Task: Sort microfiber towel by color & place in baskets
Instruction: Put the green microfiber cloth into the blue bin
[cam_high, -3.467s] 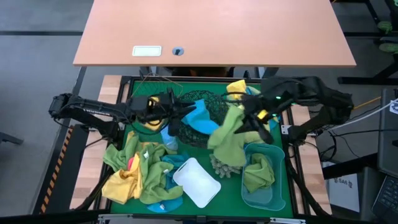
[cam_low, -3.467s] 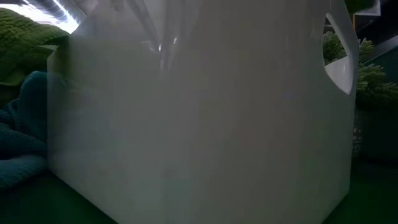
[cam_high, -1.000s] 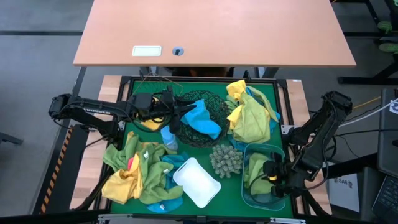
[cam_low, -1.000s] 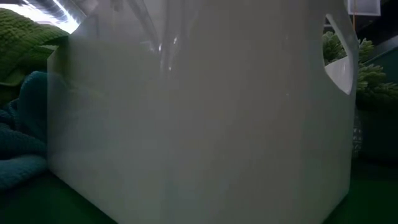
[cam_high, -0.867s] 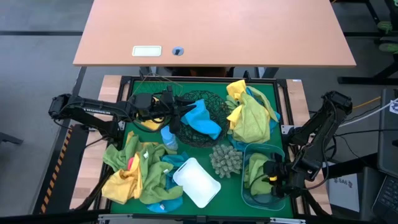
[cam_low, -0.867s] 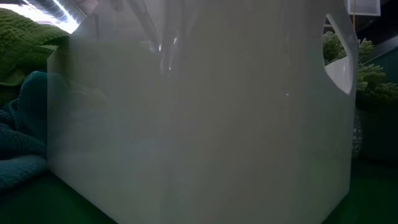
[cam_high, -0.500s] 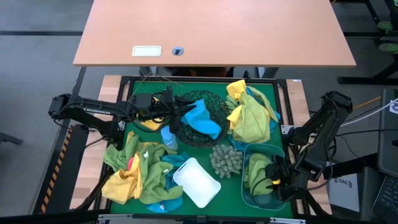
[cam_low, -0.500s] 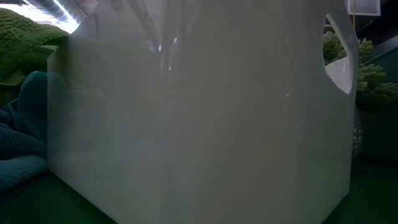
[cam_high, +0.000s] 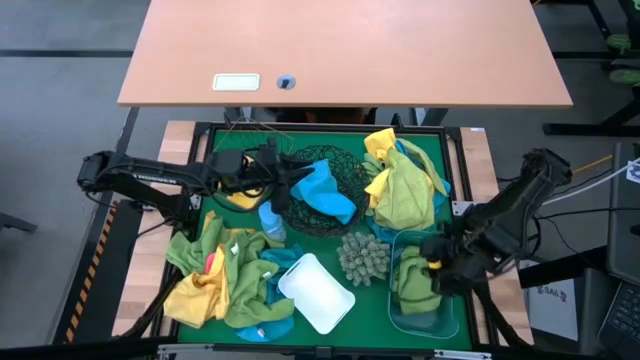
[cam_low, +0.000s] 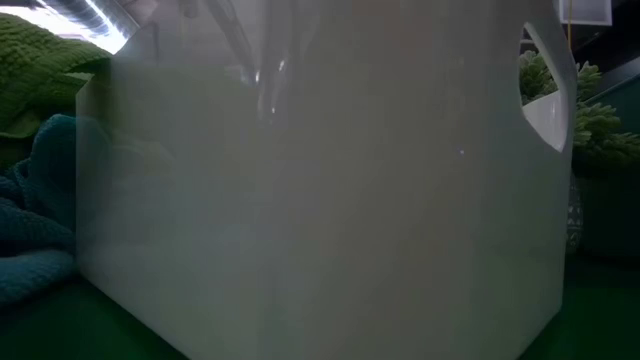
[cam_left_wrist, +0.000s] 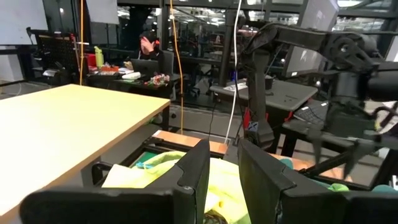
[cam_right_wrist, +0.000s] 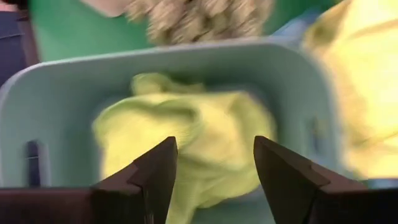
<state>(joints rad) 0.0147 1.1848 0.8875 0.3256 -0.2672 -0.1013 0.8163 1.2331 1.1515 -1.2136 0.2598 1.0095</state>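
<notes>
Fingers (cam_right_wrist: 155, 171) of the right gripper (cam_right_wrist: 214, 168) are spread wide with nothing between them, positioned above a crumpled lime green microfiber towel (cam_right_wrist: 186, 140) that lies inside the translucent blue rectangular tub (cam_right_wrist: 68, 93). In the high view, the right gripper (cam_high: 432, 268) sits over the tub (cam_high: 438, 320) at the near right corner of the green mat (cam_high: 340, 225), with the same lime green towel (cam_high: 412, 280) spread over the tub's middle. A spiky grey-green ball (cam_high: 363, 258) rests just beside the tub, on its left.

Fingers (cam_left_wrist: 193, 171) of the left gripper (cam_left_wrist: 219, 171) stand slightly apart and grip nothing. In the high view, the left gripper (cam_high: 285, 172) is at the rim of the round black wire-mesh bowl (cam_high: 345, 165), which contains a bright blue microfiber towel (cam_high: 322, 190).

A heap of yellow and lime green microfiber towels (cam_high: 402, 180) lies right of the bowl, at the far right of the mat. A larger mixed heap of lime green, yellow, blue and pink towels (cam_high: 225, 275) occupies the near left area. A white rectangular tub (cam_high: 316, 292) stands near the mat's front edge, touching that heap. In the low view, the white tub's wall (cam_low: 320, 200) fills most of the picture.
</notes>
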